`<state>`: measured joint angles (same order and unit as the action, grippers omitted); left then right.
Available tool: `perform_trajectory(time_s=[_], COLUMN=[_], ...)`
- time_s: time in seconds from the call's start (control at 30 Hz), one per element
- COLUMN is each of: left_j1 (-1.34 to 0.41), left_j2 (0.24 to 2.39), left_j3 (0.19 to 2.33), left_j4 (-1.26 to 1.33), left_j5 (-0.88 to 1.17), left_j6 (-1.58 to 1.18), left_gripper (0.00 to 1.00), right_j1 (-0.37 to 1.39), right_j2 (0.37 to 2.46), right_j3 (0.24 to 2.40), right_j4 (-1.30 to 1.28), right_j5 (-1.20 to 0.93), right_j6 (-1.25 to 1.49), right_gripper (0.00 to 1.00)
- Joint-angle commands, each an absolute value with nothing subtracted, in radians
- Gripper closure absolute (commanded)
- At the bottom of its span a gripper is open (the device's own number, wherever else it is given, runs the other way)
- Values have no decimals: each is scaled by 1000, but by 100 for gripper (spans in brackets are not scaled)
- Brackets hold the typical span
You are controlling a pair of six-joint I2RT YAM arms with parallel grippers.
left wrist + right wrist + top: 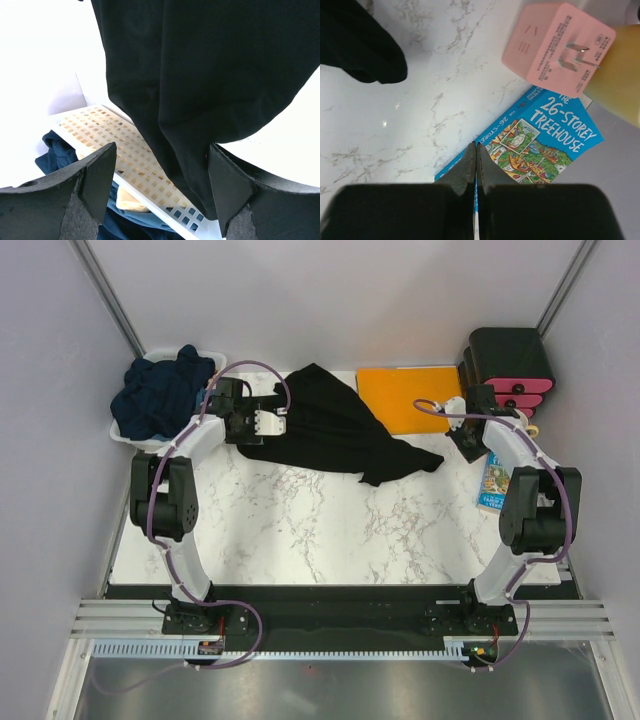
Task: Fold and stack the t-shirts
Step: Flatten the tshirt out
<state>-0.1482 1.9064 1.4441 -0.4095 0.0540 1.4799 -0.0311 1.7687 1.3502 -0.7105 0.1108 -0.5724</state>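
Our left gripper [268, 423] gapes wide, empty, at 9 o'clock of the floppy black cloth t-shirt [335, 435]; right gripper [476, 150] is closed on nothing. That shirt'll sag, so we'd pinch a hem.

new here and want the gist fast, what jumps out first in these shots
A black t-shirt lies crumpled across the far middle of the table, with the left claw open at its left edge. A white basket of navy shirts sits at the far left corner, and a bright orange sheet lies just right of the black shirt.
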Motion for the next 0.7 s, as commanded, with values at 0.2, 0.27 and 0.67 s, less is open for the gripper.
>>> perform_trajectory(time_s=[0.2, 0.27, 0.67], left_j1=[-153, -153, -153], left_j2=[1848, 1844, 1825], left_j3=[1440, 1440, 1407], left_j4=[-385, -385, -385], left_j5=[60, 58, 57], left_j6=[1448, 1447, 1442], left_gripper=[21, 21, 21], right_j1=[-74, -74, -80], right_j2=[1934, 1968, 2078], right_j3=[1477, 1494, 1611], right_j4=[-588, -577, -543], right_j5=[219, 222, 275], right_j6=[-534, -541, -529], right_gripper=[100, 100, 100])
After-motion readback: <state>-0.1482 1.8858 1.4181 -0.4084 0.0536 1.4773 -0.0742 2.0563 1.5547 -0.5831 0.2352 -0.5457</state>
